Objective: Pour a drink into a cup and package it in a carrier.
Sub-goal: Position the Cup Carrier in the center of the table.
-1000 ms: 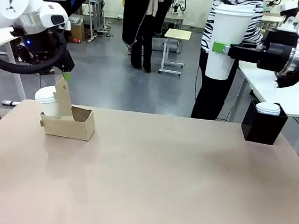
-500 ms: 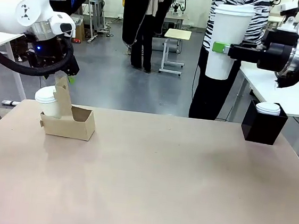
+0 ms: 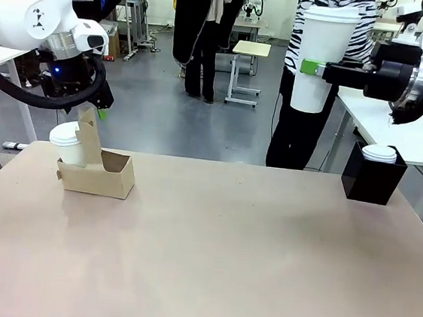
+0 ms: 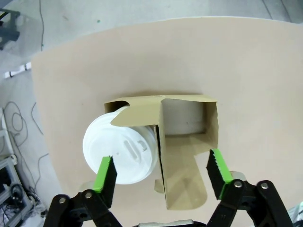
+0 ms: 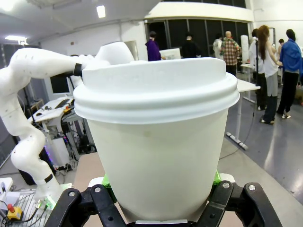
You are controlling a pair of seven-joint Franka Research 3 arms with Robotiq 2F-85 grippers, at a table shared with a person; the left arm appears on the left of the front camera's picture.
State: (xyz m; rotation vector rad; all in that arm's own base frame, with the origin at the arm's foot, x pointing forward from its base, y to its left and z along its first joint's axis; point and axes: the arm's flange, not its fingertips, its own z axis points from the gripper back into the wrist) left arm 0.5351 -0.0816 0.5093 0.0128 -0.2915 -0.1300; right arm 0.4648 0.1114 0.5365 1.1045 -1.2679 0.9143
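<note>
A brown cardboard carrier (image 3: 95, 170) is set on the tabletop (image 3: 224, 251) and is taken here as the reference. A lidded white cup (image 3: 67, 143) is seated in the slot left of the carrier's upright handle panel in the front view. The slot on the other side of the panel can be seen down to its floor in the left wrist view.

The left arm's fingers (image 3: 95, 111) are held just above the top of the handle panel. In the left wrist view these fingers (image 4: 105, 175) are spread wide, with nothing gripped. The carrier (image 4: 185, 142) and its seated cup (image 4: 120, 151) are seen between and beyond the green pads.

A second lidded cup (image 3: 322, 56) is held upright in the air, well to the right of the carrier and higher than it. It is clamped at mid-height by the right arm's fingers (image 3: 310, 67). In the right wrist view those fingers (image 5: 100, 201) are closed against both sides of that cup (image 5: 156, 142), below its white lid.

A black box (image 3: 373, 179) of white lids (image 3: 380, 152) stands at the tabletop's edge, well to the right of the carrier. A person in a striped top (image 3: 365, 27) is seen behind the raised cup.
</note>
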